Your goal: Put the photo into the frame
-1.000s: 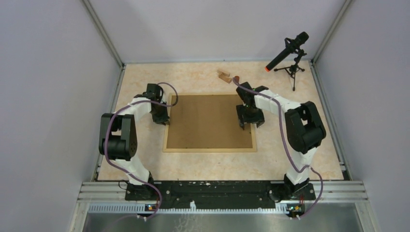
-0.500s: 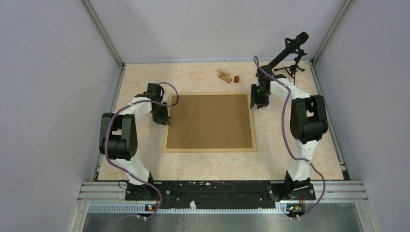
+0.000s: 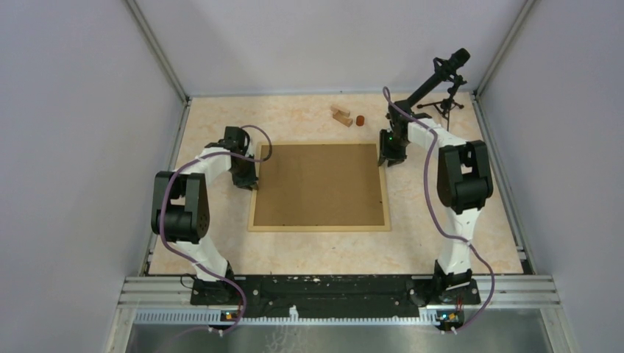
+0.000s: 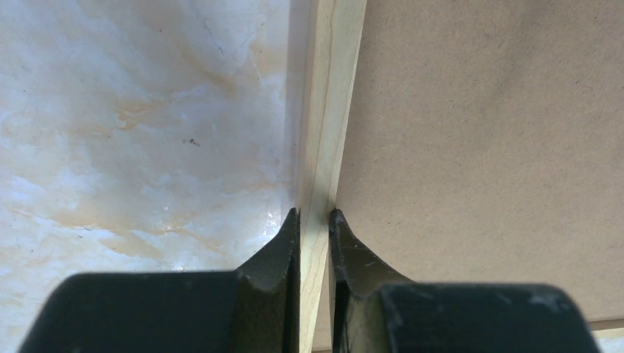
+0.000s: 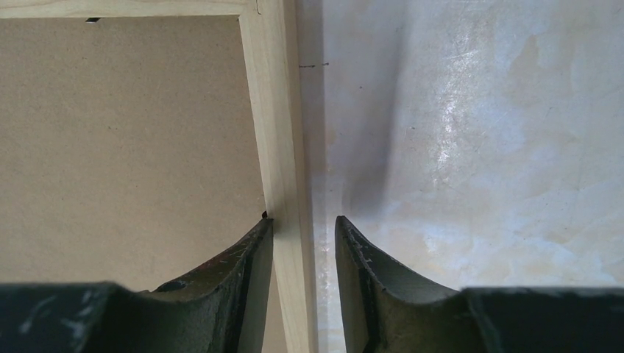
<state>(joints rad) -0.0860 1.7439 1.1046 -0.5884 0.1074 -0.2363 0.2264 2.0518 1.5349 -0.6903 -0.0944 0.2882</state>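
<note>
The frame (image 3: 318,228) lies back up in the middle of the table, and its brown backing board (image 3: 320,184) fills it. The photo is hidden. My left gripper (image 3: 248,180) is shut on the frame's left rail (image 4: 331,88), one finger on each side of it (image 4: 315,215). My right gripper (image 3: 388,158) stands astride the right rail (image 5: 272,110) near the far right corner. It is open (image 5: 303,219): the inner finger touches the rail, and the outer finger is apart from it over the table.
Small wooden blocks (image 3: 340,115) and a small brown cylinder (image 3: 360,120) lie beyond the frame's far edge. A microphone on a tripod (image 3: 439,81) stands at the far right corner. Grey walls close in the table on three sides.
My right gripper has moved from near the middle of the right rail to its far end. The left arm and the frame have not moved.
</note>
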